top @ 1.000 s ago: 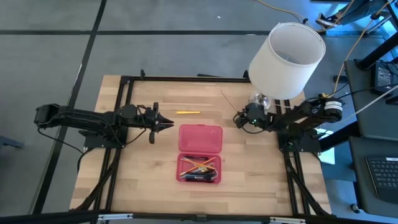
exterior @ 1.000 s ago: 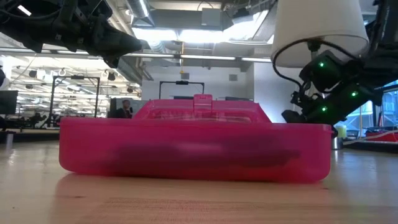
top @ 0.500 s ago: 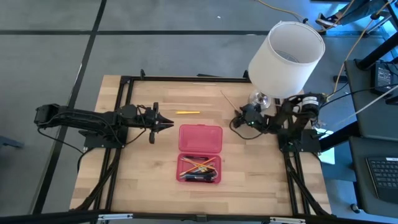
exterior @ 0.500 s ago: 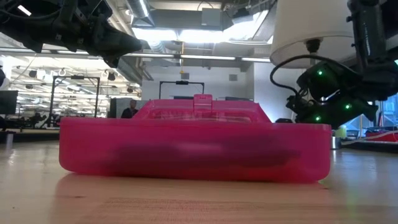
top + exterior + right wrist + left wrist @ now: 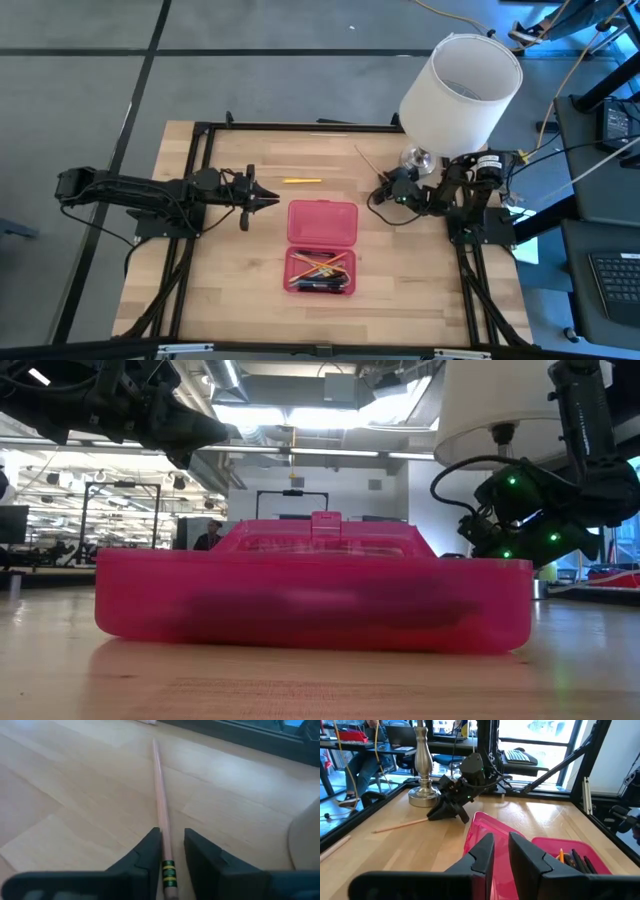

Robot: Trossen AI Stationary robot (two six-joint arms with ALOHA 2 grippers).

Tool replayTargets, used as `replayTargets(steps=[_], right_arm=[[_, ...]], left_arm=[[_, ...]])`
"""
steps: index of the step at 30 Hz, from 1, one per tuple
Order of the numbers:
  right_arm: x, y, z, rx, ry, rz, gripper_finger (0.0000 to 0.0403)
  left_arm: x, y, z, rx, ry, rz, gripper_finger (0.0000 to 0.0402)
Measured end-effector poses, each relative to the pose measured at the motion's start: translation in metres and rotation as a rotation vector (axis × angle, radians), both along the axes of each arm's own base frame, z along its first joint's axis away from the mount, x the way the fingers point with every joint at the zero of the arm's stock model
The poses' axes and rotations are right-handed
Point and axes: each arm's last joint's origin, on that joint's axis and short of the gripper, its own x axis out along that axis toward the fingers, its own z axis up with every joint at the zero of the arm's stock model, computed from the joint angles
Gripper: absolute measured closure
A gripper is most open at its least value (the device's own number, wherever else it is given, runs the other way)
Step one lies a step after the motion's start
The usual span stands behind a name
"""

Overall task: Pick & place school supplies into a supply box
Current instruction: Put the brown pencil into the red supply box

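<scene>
Right tool [image 5: 167, 851] lowered, narrowed astride pencil [image 5: 161, 795], gap remaining; no writing legible.

**Right arm drops to the wooden pencil**

Compared with a second ago, the right gripper [image 5: 379, 196] sits lower and slightly nearer the table's middle, its wrist folded in closer to the lamp base [image 5: 417, 160]. Its fingers [image 5: 150, 851], wide apart earlier, now stand narrowly on either side of the natural-wood pencil [image 5: 161, 805] lying on the table [image 5: 240, 270], near its banded end.
</scene>
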Motion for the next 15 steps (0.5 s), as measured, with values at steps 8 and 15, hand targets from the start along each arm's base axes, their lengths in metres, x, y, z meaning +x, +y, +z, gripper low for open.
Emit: replayTargets(steps=[8, 15], right_arm=[[0.0004, 0.0002, 0.0001, 0.011, -0.015, 0.000, 0.0363], [0.0002, 0.0003, 0.0004, 0.017, -0.028, -0.005, 0.0373]], left_arm=[[0.0000, 0.0000, 0.0000, -0.005, 0.000, 0.000, 0.0348], [0.0000, 0.0000, 0.0001, -0.004, -0.001, 0.000, 0.0348]])
